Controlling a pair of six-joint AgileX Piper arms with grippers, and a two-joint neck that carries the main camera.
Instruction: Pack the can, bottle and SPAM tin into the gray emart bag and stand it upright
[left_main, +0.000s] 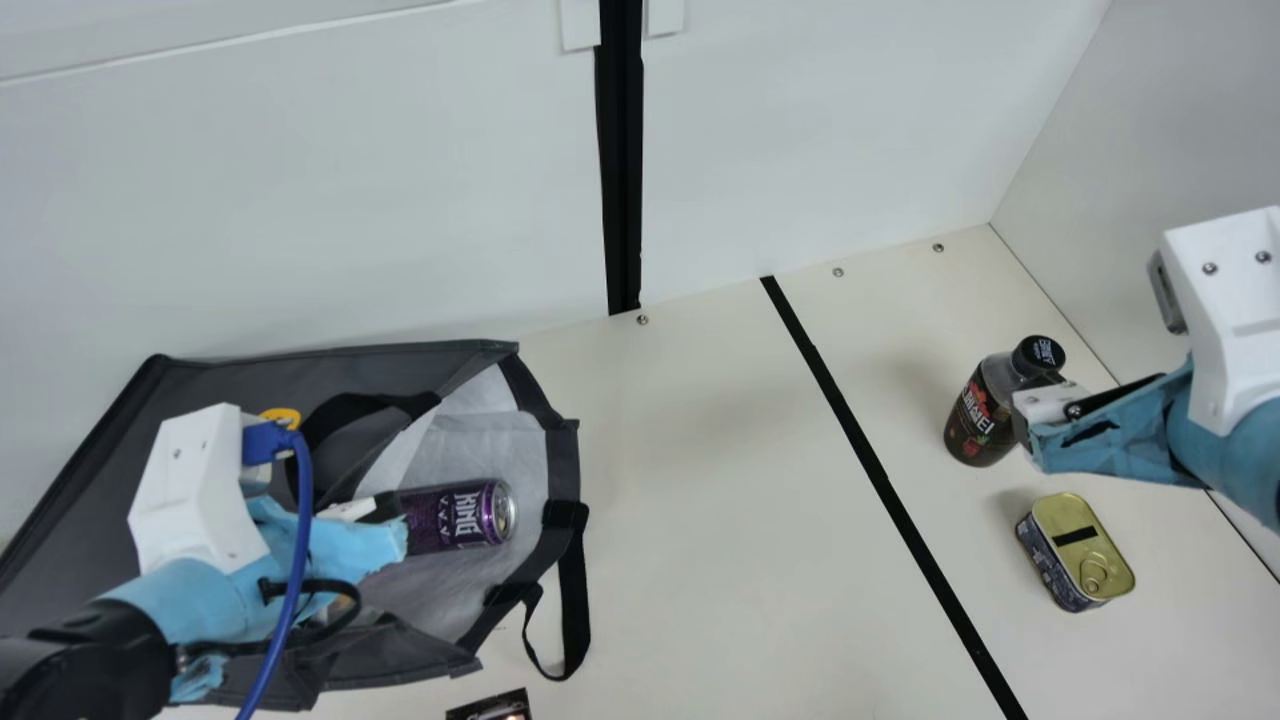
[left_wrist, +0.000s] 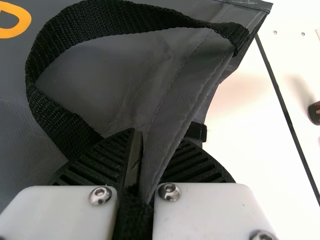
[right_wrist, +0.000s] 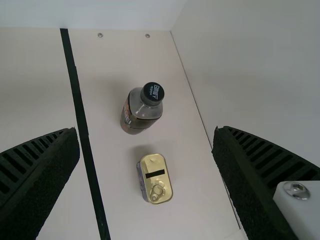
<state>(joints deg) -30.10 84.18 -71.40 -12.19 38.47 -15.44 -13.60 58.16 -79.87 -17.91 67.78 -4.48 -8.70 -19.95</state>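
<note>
My left gripper (left_main: 378, 508) is at the mouth of the gray bag (left_main: 240, 385), which lies on its side. In the left wrist view, the left gripper (left_wrist: 142, 145) is shut on the fabric edge of the bag (left_wrist: 195, 70). The purple can (left_main: 455, 515) lies inside the mouth on the pale lining. My right gripper (left_main: 1035, 395) hovers by the upright dark bottle (left_main: 975, 415); the SPAM tin (left_main: 1080, 550) rests nearer the front. In the right wrist view, the right gripper (right_wrist: 146, 132) is open, with the bottle (right_wrist: 141, 112) and tin (right_wrist: 155, 178) below, untouched.
A black strap (left_main: 573, 590) hangs from the bag's mouth onto the table (left_main: 700, 520). A dark object (left_main: 492, 706) shows at the front edge. A black stripe (left_main: 870, 460) crosses the table between bag and bottle. White walls (left_main: 820, 130) stand behind and at the right.
</note>
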